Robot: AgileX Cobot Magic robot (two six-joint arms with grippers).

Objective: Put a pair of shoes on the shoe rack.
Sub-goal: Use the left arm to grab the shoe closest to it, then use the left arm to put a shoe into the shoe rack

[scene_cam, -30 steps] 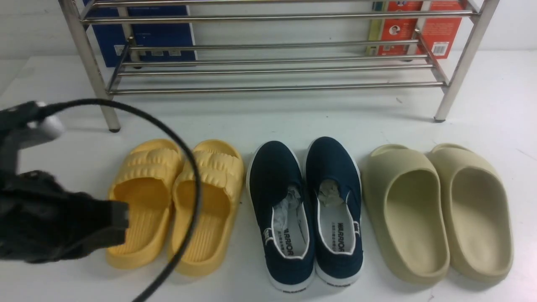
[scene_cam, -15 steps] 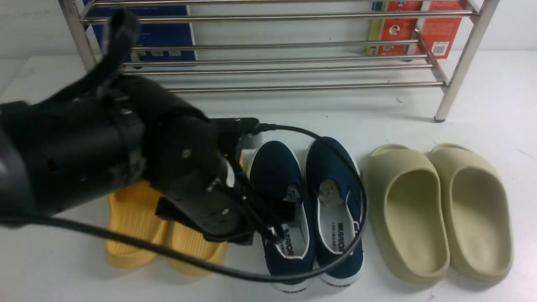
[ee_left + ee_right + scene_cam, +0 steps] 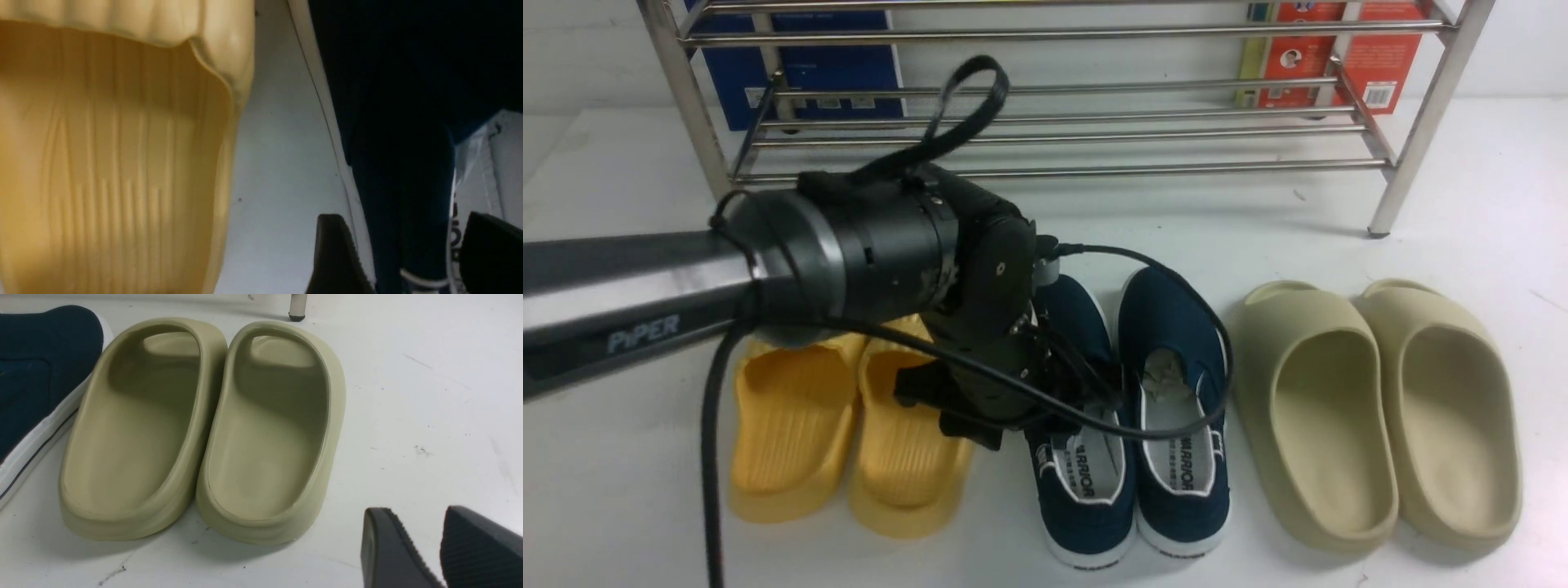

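White table (image 3: 1462, 204): spread left gripper (image 3: 402, 228) straddles navy sneaker (image 3: 388, 81) rim.

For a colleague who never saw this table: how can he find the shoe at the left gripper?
Before the steel shoe rack, three pairs stand in a row on the table; take the middle pair. Its left shoe, beside the yellow slides, is the navy canvas sneaker: closed, white-soled, WARRIOR printed inside, unlike the open slides.

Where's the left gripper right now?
Front view, centre-left: the left gripper sits low over the left navy shoe, open. Its fingers stand either side of that shoe's side wall, the side next to the yellow slides.
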